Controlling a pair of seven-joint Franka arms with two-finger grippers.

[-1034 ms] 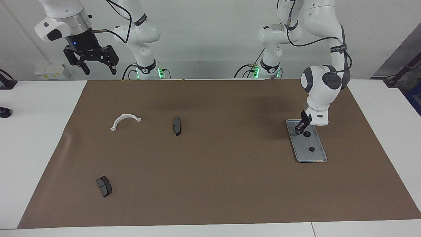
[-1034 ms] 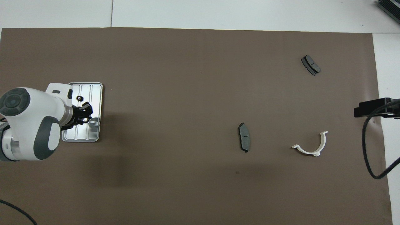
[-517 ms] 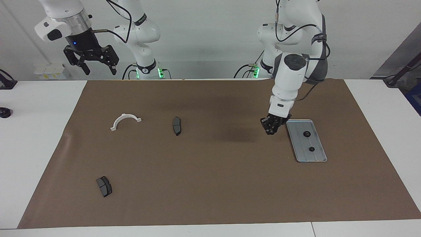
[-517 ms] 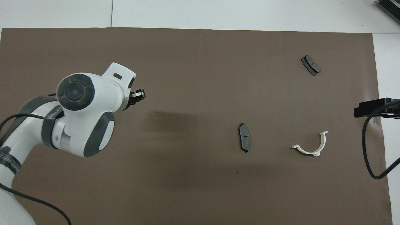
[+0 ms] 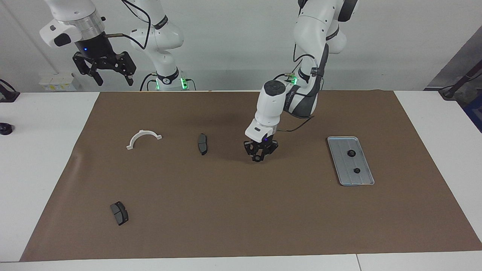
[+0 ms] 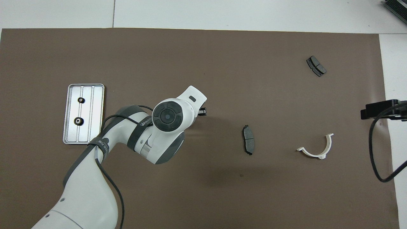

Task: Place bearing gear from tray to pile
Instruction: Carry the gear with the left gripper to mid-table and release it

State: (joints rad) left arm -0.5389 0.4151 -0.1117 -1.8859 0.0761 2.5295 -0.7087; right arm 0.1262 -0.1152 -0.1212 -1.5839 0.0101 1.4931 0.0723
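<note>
The silver tray point(image 5: 340, 165) point(image 6: 95, 111) lies on the brown mat toward the left arm's end, with two small black bearing gears point(image 5: 351, 153) point(image 5: 356, 170) on it. My left gripper point(image 5: 258, 158) point(image 6: 202, 111) hangs low over the middle of the mat, well away from the tray. Its fingertips are shut on a small dark piece, a bearing gear. The pile is out of view in both views. Raised over the table's edge at its own end, my right gripper point(image 5: 114, 81) waits open with nothing in it.
A dark brake pad point(image 5: 202, 143) point(image 6: 248, 143) lies on the mat beside my left gripper, toward the right arm's end. A white half-ring point(image 5: 143, 137) point(image 6: 316, 148) lies beside that pad. A second brake pad point(image 5: 119, 213) point(image 6: 316, 66) sits farther from the robots.
My left gripper has lifted off the tray and swept over the mat to its middle, staying shut. Two gears remain on the tray. The right arm has not moved.
</note>
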